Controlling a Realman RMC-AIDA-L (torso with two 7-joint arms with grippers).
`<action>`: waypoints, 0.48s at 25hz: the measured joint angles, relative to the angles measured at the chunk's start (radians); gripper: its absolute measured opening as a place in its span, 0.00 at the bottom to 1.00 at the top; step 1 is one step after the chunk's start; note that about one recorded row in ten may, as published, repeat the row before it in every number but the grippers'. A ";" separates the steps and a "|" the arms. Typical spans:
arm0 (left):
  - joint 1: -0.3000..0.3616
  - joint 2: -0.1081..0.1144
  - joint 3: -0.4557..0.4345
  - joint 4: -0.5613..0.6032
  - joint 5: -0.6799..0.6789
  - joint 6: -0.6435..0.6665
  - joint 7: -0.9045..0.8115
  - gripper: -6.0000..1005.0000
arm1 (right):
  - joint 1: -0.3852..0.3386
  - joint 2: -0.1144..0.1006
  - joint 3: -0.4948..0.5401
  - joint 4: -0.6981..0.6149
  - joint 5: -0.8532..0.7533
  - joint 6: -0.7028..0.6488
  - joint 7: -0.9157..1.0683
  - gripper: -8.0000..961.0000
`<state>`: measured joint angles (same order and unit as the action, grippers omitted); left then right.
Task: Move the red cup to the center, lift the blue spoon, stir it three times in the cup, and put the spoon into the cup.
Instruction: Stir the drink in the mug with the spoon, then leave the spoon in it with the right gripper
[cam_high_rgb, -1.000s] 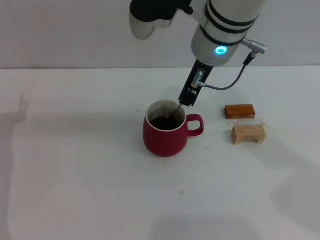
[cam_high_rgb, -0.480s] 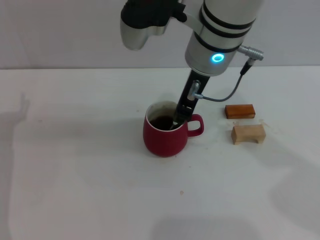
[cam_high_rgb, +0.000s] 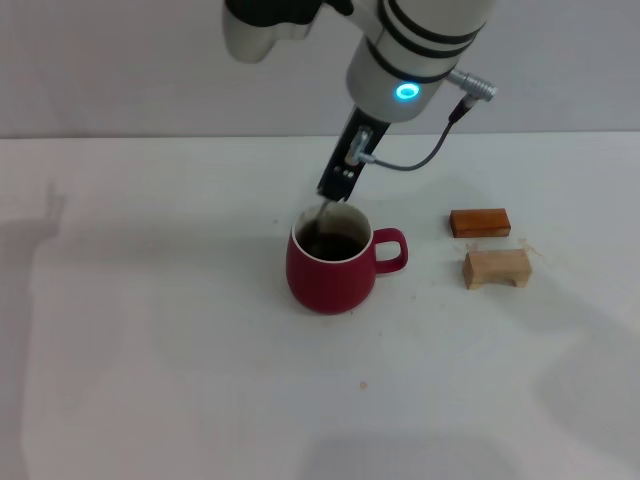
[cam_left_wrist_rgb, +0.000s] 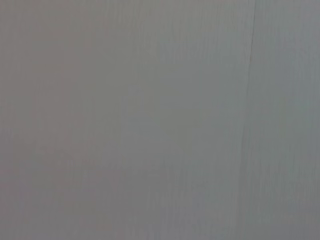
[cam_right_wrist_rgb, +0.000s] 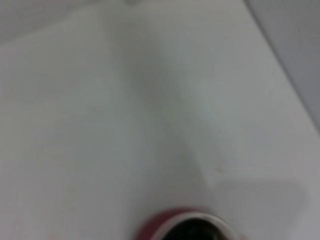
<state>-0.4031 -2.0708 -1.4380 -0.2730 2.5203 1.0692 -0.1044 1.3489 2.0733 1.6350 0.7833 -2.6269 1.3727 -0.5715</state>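
Note:
The red cup (cam_high_rgb: 335, 270) stands near the middle of the white table (cam_high_rgb: 150, 330), its handle pointing right and dark liquid inside. My right gripper (cam_high_rgb: 338, 184) hangs just above the cup's far left rim, shut on the blue spoon (cam_high_rgb: 323, 212). Only the spoon's thin grey neck shows, running down from the fingers into the liquid; its handle is hidden in the gripper. In the right wrist view only the cup's rim (cam_right_wrist_rgb: 192, 226) shows. My left gripper is out of view, and the left wrist view shows only a plain grey surface.
A dark brown block (cam_high_rgb: 480, 222) and a pale wooden block (cam_high_rgb: 497, 268) lie to the right of the cup, past its handle. The table's far edge meets a grey wall just behind the gripper.
My right gripper has swung left across the cup's mouth, from the handle side to the far left rim, taking the spoon's neck with it. The cup has not moved.

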 joint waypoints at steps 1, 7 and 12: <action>0.000 0.000 0.000 0.000 0.000 0.000 0.000 0.84 | 0.000 0.000 0.000 0.000 0.000 0.000 0.000 0.17; 0.000 0.000 0.003 0.000 0.000 -0.002 0.000 0.84 | 0.003 -0.002 0.010 -0.026 -0.097 0.020 0.018 0.17; 0.002 0.000 0.004 0.000 0.000 -0.002 0.000 0.84 | 0.004 0.000 0.010 -0.011 -0.076 0.095 0.004 0.15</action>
<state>-0.4008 -2.0708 -1.4345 -0.2730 2.5201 1.0675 -0.1044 1.3527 2.0737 1.6453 0.7719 -2.7030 1.4682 -0.5676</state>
